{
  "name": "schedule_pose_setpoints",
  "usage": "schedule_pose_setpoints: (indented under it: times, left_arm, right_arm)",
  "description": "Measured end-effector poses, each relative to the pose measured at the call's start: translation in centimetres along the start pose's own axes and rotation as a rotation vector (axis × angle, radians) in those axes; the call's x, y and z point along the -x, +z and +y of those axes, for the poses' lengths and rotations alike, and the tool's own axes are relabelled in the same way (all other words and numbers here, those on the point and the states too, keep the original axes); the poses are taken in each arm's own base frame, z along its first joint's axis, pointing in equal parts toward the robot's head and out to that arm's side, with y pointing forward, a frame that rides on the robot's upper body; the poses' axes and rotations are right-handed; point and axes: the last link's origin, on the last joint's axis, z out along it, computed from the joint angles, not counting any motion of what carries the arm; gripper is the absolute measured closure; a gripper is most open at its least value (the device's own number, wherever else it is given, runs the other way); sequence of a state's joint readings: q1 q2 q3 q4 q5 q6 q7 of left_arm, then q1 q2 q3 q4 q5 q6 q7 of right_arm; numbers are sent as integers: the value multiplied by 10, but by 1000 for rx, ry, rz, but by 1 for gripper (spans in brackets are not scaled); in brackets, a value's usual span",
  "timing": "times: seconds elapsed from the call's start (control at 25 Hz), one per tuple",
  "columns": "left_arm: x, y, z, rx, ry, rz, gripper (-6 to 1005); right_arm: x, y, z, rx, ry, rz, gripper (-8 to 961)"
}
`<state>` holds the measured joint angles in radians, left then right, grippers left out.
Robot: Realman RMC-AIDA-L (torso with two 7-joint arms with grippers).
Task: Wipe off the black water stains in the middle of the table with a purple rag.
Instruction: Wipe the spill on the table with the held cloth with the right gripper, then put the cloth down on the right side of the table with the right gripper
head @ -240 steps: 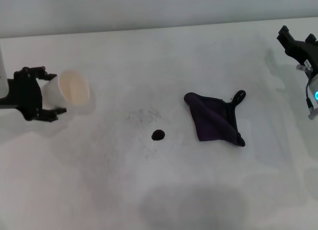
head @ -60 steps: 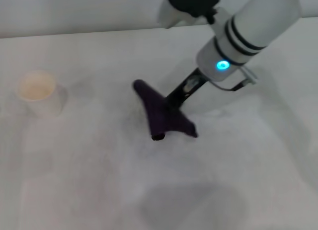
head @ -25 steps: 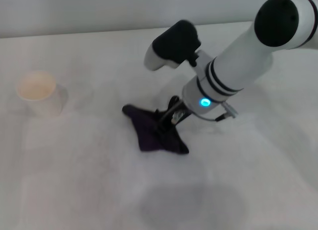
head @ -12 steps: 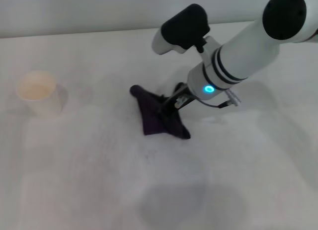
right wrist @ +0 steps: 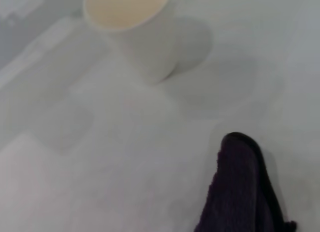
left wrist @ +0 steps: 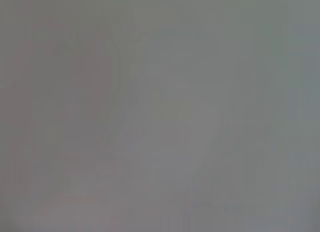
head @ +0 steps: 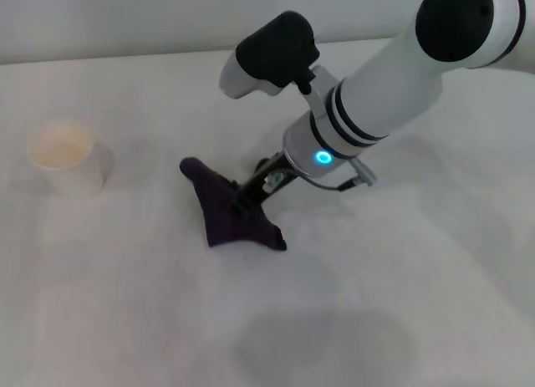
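Head view: crumpled dark purple rag.

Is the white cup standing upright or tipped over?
Upright: the white cup stands on the table with its open mouth facing up, apart from the purple rag.

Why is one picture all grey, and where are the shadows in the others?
Left wrist view: only flat grey, nothing can be made out. Head view: a soft dark shadow lies on the table near the front edge, and the right arm's light glows blue above the purple rag. Right wrist view: the paper cup throws a pale shadow beside itself.
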<state>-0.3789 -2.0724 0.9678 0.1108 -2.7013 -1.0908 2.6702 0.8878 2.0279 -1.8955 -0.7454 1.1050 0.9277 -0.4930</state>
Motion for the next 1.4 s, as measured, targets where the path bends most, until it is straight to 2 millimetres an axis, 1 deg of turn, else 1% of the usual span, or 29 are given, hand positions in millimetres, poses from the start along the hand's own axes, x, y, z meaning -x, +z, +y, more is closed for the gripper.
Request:
schedule_pose_setpoints:
  times: [0.16,0.24,0.28,0.32,0.48,0.72,0.8,0.96,1.0,1.04,1.12,1.16,1.4]
  left_arm:
    - [-2,0,-4,-20,-6,11,152]
    - [-3,-1,-7,-32,-8,17,152]
    - [-3,-2,-8,-35,-8,18,152]
    - [-4,-2,-9,-39,-8,21,152]
    - [-5,-2,-12,-53,-11,27,152]
    - [-8,-3,-17,-68,-5,36,152]
    - [-9,-4,-20,-79,-8,41,152]
    - [-9,-6,-22,-92,-11,43,152]
    - [-8,-6,-23,-93,-12,42,152]
    - [-8,-6,-23,-93,-12,42,152]
    - [-8,-7,-23,-95,-12,40,152]
    - [-8,-7,-23,-95,-13,41,152]
    - [-9,-5,-20,-89,-14,47,152]
  right_arm:
    - [5,0,-9,-40,12,-46,848]
    - [5,-2,-14,-56,10,-48,848]
    - [5,-6,-19,-74,-1,-36,847]
    - [5,-6,-19,-74,-1,-36,847]
    - [3,-28,-36,-101,8,-35,847]
    - [-7,-63,-47,-110,29,-44,848]
    - [-13,-71,-51,-102,59,-34,843]
    - [-26,-71,-56,-99,91,4,824]
    - [-33,-68,-62,-127,101,25,819]
    - [-35,-66,-65,-135,107,31,814]
    - [-38,-64,-66,-140,112,34,805]
    - [-42,-59,-69,-139,121,44,800]
    - [-51,-54,-71,-128,130,65,771]
